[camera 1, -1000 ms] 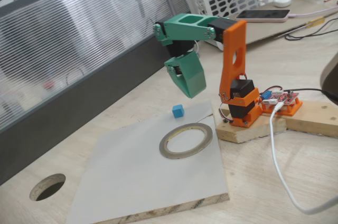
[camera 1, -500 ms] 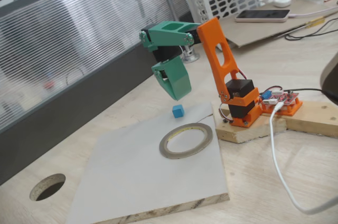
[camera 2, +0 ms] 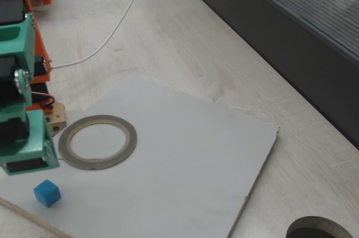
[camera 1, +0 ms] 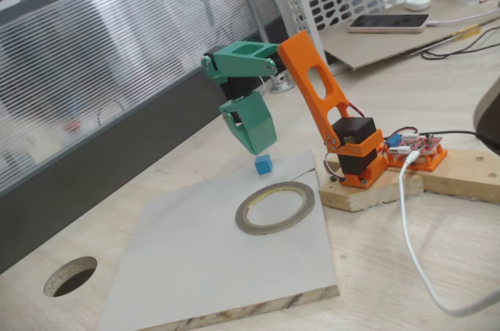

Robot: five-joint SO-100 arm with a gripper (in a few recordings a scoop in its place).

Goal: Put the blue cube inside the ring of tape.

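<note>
A small blue cube [camera 1: 263, 164] [camera 2: 47, 193] rests on a white board, near the board's edge and just outside the ring of tape [camera 1: 240, 211] [camera 2: 130, 141]. The ring lies flat on the same board with nothing inside its opening. My green gripper [camera 1: 259, 147] [camera 2: 25, 165] hangs pointing down, just above and slightly to the left of the cube in a fixed view, not touching it. Its jaws look pressed together with nothing between them. The orange arm leans over from its base toward the cube.
The white board [camera 1: 195, 268] [camera 2: 185, 154] lies on a wooden tabletop with a round hole [camera 1: 70, 276] [camera 2: 317, 229]. The arm's base [camera 1: 359, 159] sits on a wooden block, with a white cable [camera 1: 414, 245] beside it. A dark wall panel [camera 1: 117, 159] runs behind the board.
The arm has leaned forward, and the gripper has moved left and downward until it hangs close above the cube. Cube and ring have not moved.
</note>
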